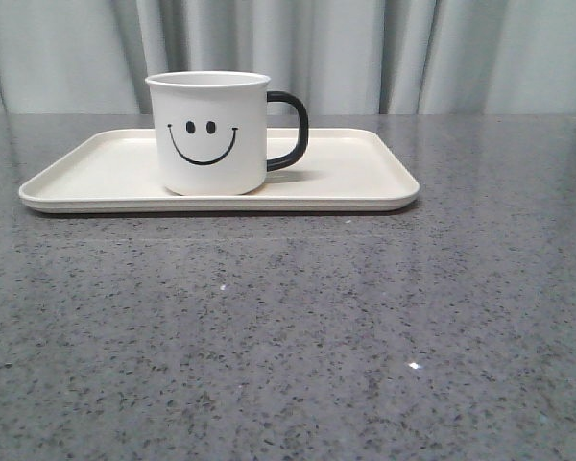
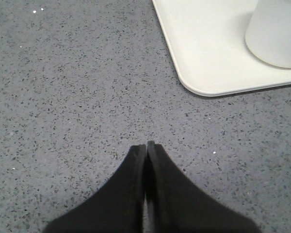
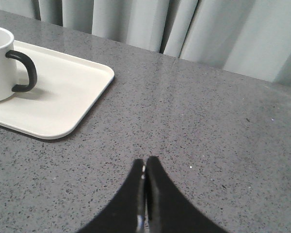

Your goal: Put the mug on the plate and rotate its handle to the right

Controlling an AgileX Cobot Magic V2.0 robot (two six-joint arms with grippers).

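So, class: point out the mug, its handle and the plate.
mug (image 1: 207,106), front view, on its white wall above the smile.
handle (image 1: 301,130), front view, on the black loop's outer curve.
plate (image 1: 365,173), front view, on bare floor right of the mug.

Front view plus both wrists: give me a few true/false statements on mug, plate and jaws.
1. The mug stands upright on the plate. True.
2. The handle points to the robot's left. False: it points right.
3. The left gripper holds the mug. False: its jaws are shut on nothing, over bare table.
4. The right gripper has its jaws shut, apart from the plate. True.
5. The mug lies tipped over. False: it stands upright.
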